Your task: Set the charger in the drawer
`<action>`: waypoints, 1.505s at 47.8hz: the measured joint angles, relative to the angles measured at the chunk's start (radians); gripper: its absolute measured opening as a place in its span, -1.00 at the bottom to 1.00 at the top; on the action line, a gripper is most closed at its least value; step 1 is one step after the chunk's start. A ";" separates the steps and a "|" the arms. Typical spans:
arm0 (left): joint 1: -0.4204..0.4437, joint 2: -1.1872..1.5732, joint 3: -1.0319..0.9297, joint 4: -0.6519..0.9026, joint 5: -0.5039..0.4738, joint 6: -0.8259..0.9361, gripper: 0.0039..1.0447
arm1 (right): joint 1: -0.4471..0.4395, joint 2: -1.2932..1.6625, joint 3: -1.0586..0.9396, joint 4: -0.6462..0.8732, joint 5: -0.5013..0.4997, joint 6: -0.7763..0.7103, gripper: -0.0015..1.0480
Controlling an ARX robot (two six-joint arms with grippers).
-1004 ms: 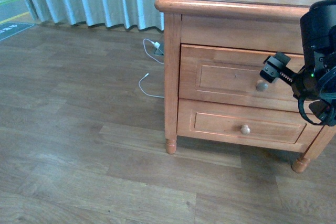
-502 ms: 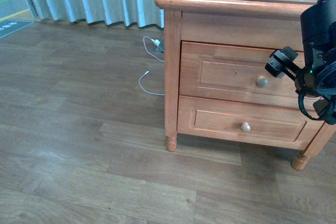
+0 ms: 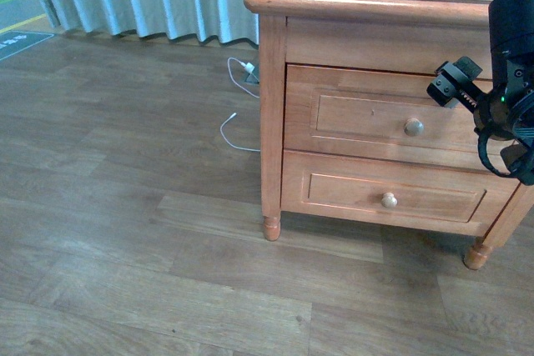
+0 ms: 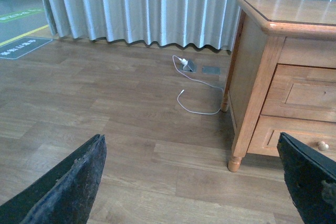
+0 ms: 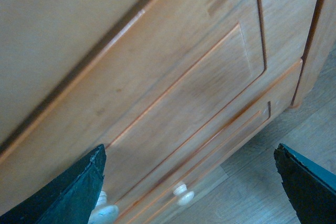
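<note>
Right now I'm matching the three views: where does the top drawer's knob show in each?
Front: the top knob sits right of centre on the upper drawer.
Left wrist: not in view; only the lower knob shows.
Right wrist: bottom edge, beside the left finger.
Shared landmark: the lower knob.

Right end effector (image 3: pixel 450 82) raised, fingers spread wide, left end effector (image 4: pixel 194 182) likewise spread
</note>
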 joint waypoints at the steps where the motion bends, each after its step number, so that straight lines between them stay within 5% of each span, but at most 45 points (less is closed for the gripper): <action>1: 0.000 0.000 0.000 0.000 0.000 0.000 0.89 | 0.000 -0.002 -0.002 0.002 -0.001 -0.006 0.85; 18: 0.000 0.000 0.000 0.000 0.000 0.000 0.89 | -0.007 -0.086 -0.093 0.077 -0.113 -0.115 0.85; 45: 0.000 0.000 0.000 0.000 0.000 0.000 0.89 | -0.050 -0.586 -0.505 0.004 -0.436 -0.545 0.85; 58: 0.000 0.000 0.000 0.000 0.000 0.000 0.89 | -0.173 -1.008 -0.684 -0.110 -0.566 -0.648 0.85; 72: 0.000 0.000 0.000 0.000 0.000 0.000 0.89 | -0.452 -1.411 -0.759 -0.359 -0.856 -0.696 0.85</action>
